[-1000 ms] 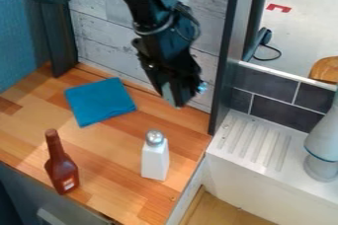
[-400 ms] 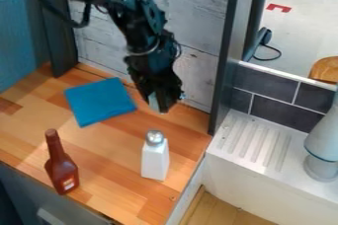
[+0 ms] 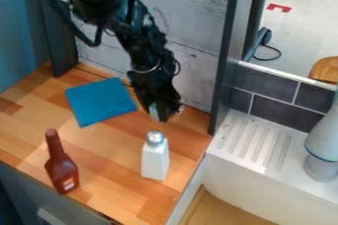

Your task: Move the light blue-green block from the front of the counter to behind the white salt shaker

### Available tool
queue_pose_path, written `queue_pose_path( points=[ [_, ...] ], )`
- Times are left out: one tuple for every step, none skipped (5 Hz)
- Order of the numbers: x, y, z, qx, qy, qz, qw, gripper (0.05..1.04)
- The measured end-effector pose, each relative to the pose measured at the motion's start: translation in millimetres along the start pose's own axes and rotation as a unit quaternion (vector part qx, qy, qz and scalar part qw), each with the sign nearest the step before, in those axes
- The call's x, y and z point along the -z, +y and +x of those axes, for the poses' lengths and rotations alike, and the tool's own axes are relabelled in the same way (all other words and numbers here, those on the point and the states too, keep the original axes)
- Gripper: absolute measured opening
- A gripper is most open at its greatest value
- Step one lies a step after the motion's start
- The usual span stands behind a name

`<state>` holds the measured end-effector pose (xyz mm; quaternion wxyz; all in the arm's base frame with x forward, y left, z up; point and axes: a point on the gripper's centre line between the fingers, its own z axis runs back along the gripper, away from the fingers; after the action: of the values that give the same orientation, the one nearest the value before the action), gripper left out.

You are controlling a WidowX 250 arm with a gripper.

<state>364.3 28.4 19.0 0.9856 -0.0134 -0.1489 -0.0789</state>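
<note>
White shaker (image 3: 155,160) stands near the gripper (image 3: 160,116), which points steeply down; open or closed, I cannot tell.

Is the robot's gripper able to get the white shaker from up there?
Probably yes: the gripper hangs just behind and above the white shaker, which stands upright, and nothing seems to sit between them.
</note>
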Motion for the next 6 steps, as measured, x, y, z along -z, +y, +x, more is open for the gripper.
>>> queue_pose_path(
  points=[
    [25, 5, 1, -0.002, 0.015, 0.004, 0.9999, 0.542],
    [41, 12, 4, -0.002, 0.021, 0.009, 0.9997, 0.542],
    [46, 16, 9, -0.004, 0.019, 0.012, 0.9997, 0.623],
    [48, 15, 4, -0.001, 0.033, 0.009, 0.9994, 0.928],
    [42, 12, -3, 0.001, 0.040, 0.005, 0.9992, 1.005],
    [12, 8, 7, 0.000, 0.007, 0.001, 1.0000, 1.002]
  ],
)
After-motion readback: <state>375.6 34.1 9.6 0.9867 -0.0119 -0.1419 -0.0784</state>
